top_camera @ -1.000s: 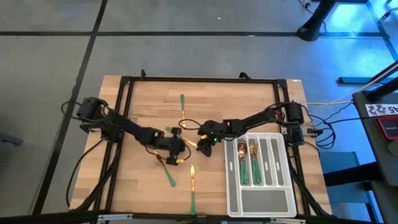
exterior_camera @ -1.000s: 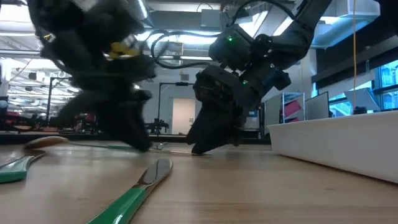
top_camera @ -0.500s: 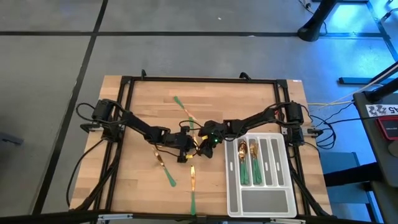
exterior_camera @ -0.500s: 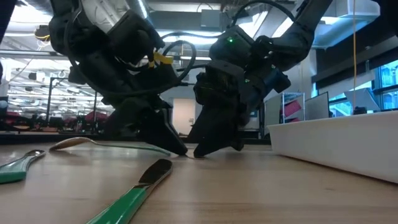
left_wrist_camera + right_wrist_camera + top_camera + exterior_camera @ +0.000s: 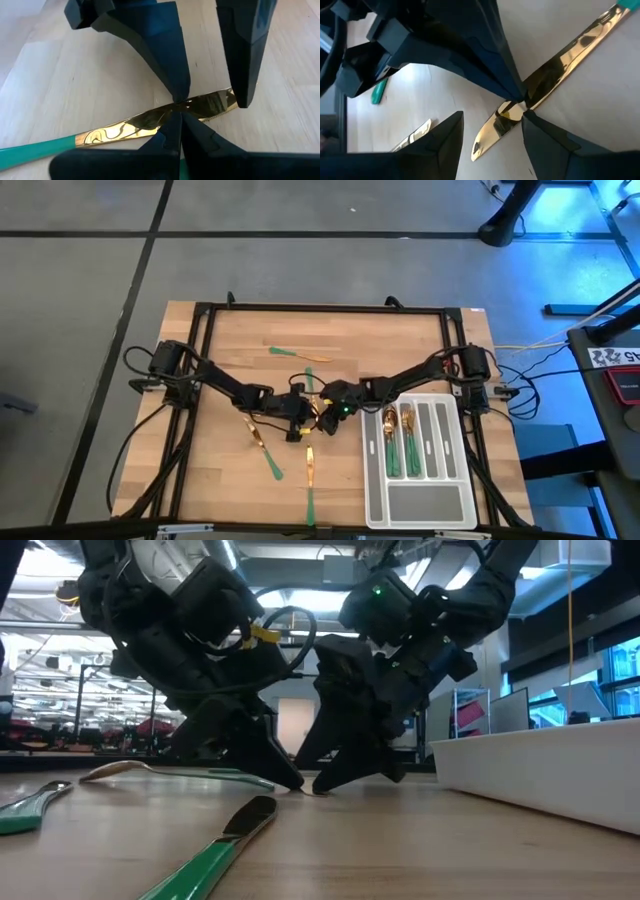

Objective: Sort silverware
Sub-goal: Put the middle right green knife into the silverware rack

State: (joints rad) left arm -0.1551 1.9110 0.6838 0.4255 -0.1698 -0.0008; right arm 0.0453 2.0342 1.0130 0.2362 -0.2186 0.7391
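On the bench (image 5: 230, 370), the left gripper (image 5: 300, 420) sits near the middle, its jaws pressed together with the tips on the gold blade of a knife (image 5: 165, 120) lying flat on the wood. Loose silverware lies around it: a piece (image 5: 272, 462) toward the front edge, another (image 5: 310, 480) beside it, and one (image 5: 285, 354) toward the back edge. The right gripper (image 5: 328, 408) meets the same knife from the other side, jaws spread astride the blade. Right of it, the grey tray (image 5: 420, 505) holds sorted pieces (image 5: 398, 442) in its left compartments.

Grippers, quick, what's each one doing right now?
Left gripper: shut on the knife.
Right gripper: open, fingers straddling that knife.
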